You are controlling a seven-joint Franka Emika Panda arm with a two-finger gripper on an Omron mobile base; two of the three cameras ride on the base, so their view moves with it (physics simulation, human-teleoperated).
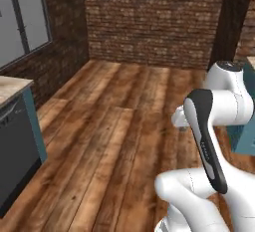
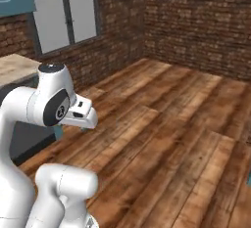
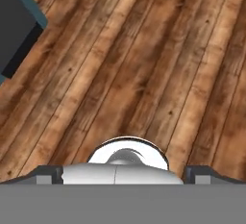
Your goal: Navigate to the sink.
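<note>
The robot arm (image 1: 214,141) is rising folded from the lower right of the left base view, its white links and dark joint band standing over a wooden plank floor (image 1: 124,141). In the right base view the same arm (image 2: 44,124) is standing at the lower left, its upper link ending in a short white piece pointing towards the middle of the room.

The gripper (image 3: 123,172) is pointing down at the floor boards (image 3: 144,74) in the hand view; two small dark finger tips (image 3: 45,174) are showing at the bottom, well apart at either side, so the hand is released. Nothing is lying between them.

The sink is not appearing in any of these views, so its place cannot be told. At the left edge of the left base view a counter (image 1: 12,86) with a pale top is standing over a flat dark dishwasher front (image 1: 15,151) framed in teal, and the same dark panel (image 3: 14,21) is sitting in the upper left corner of the hand view. A window (image 1: 22,17) is set in the brick wall (image 1: 154,22) above that counter. In the right base view the window (image 2: 66,19) is standing left of the room's corner, with the counter's pale top (image 2: 17,68) below it
</note>
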